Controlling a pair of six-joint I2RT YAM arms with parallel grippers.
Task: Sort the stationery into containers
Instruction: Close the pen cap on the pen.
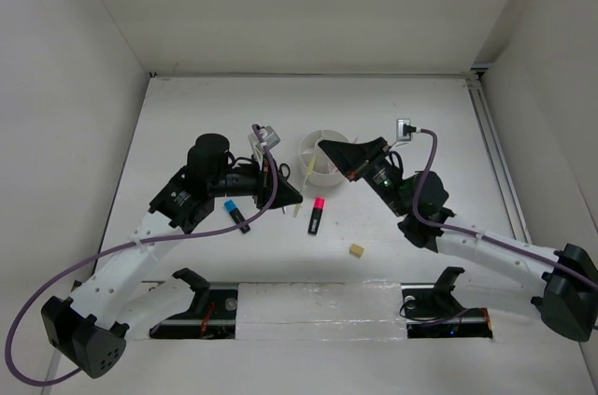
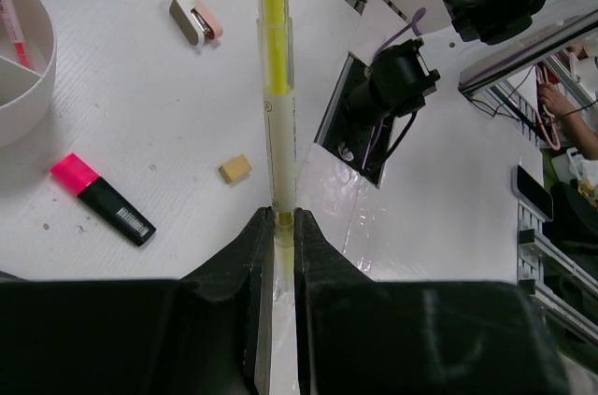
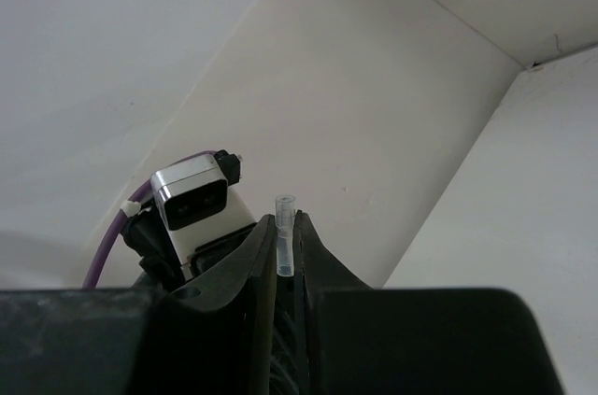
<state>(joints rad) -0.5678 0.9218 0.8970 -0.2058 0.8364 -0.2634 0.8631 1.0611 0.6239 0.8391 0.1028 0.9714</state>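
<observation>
My left gripper (image 1: 291,191) (image 2: 283,219) is shut on the end of a thin yellow pen (image 1: 308,171) (image 2: 274,87), which sticks out towards the white organiser (image 1: 308,146) (image 2: 26,87). A thin red pen (image 2: 11,26) stands inside the organiser. Above the organiser's right rim, my right gripper (image 1: 324,145) (image 3: 285,219) is shut on a thin pen with a clear end (image 3: 283,227) and points up at the wall. On the table lie a pink-capped highlighter (image 1: 318,216) (image 2: 101,197), a blue-capped highlighter (image 1: 235,213) and a tan eraser (image 1: 356,249) (image 2: 235,168).
A small pink and grey stapler lies farther off in the left wrist view. White walls close in the table on three sides. The arm mounts (image 1: 439,306) and cables sit along the near edge.
</observation>
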